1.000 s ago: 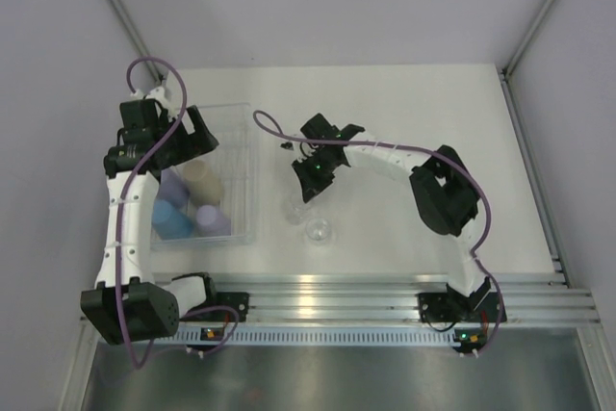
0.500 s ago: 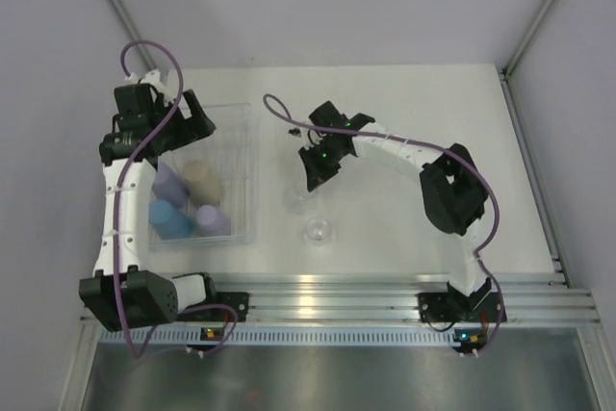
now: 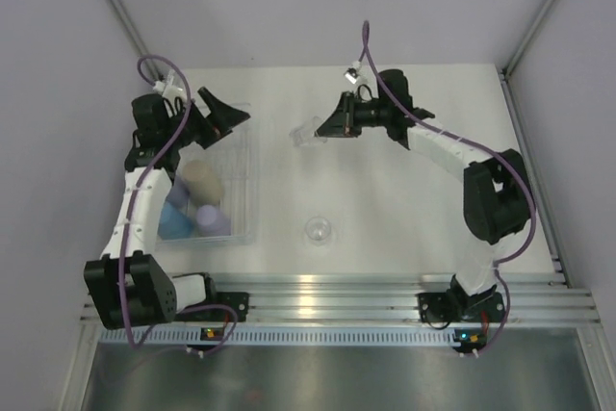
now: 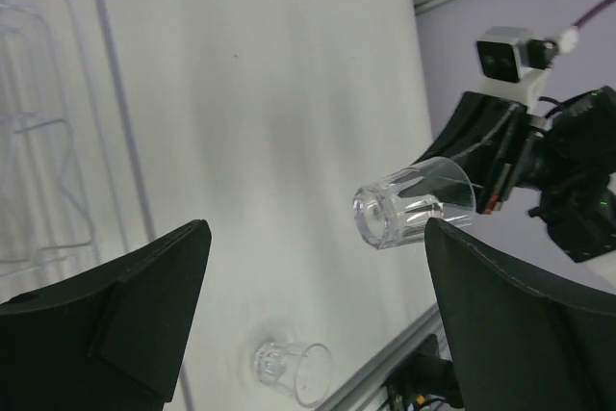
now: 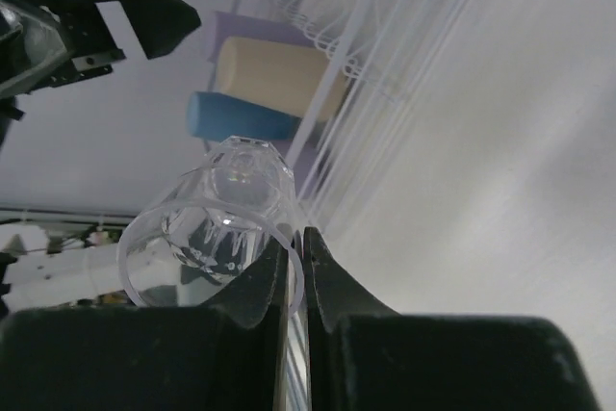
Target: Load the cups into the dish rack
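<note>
My right gripper is shut on the rim of a clear cup, which it holds on its side above the table, to the right of the dish rack. In the right wrist view the fingers pinch the cup's wall at the gripper. Another clear cup stands on the table near the front. In the rack lie a beige cup, a blue cup and two lavender cups. My left gripper hangs open and empty over the rack's far end, facing the held cup.
A metal rail runs along the table's near edge, with both arm bases on it. Grey walls close in the left, far and right sides. The right arm's elbow stands over the table's right side.
The right gripper closed on a clear cup at the table's middle, lifted it and carried it toward the far side, tipping it sideways. The left gripper turned to face right.
</note>
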You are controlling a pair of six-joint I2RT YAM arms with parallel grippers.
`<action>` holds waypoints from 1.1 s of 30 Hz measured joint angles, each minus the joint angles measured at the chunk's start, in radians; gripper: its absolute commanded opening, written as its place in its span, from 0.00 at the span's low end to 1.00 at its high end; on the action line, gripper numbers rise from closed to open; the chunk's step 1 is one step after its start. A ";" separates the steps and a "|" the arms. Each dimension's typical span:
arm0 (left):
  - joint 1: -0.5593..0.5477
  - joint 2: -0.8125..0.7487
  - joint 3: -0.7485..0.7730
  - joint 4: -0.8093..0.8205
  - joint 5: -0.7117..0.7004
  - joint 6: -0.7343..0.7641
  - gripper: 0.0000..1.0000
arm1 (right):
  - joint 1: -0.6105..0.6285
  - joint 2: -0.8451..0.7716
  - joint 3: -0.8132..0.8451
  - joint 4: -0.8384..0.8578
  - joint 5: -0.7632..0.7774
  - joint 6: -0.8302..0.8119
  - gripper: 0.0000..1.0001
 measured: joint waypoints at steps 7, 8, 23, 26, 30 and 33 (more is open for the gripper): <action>-0.124 0.021 -0.025 0.224 0.108 -0.147 0.98 | 0.055 0.095 -0.068 0.490 -0.122 0.420 0.00; -0.142 0.024 -0.023 0.240 0.112 -0.154 0.98 | 0.061 0.107 -0.068 0.547 -0.132 0.470 0.00; -0.295 0.069 -0.023 0.322 0.104 -0.196 0.96 | 0.077 0.161 -0.034 0.875 -0.163 0.740 0.00; -0.306 0.074 -0.021 0.338 0.105 -0.211 0.89 | 0.078 0.161 -0.034 0.887 -0.162 0.748 0.00; -0.315 0.084 -0.011 0.356 0.117 -0.222 0.70 | 0.078 0.161 -0.034 0.894 -0.160 0.755 0.00; -0.319 0.084 -0.010 0.364 0.126 -0.233 0.50 | 0.078 0.167 -0.034 0.896 -0.161 0.760 0.00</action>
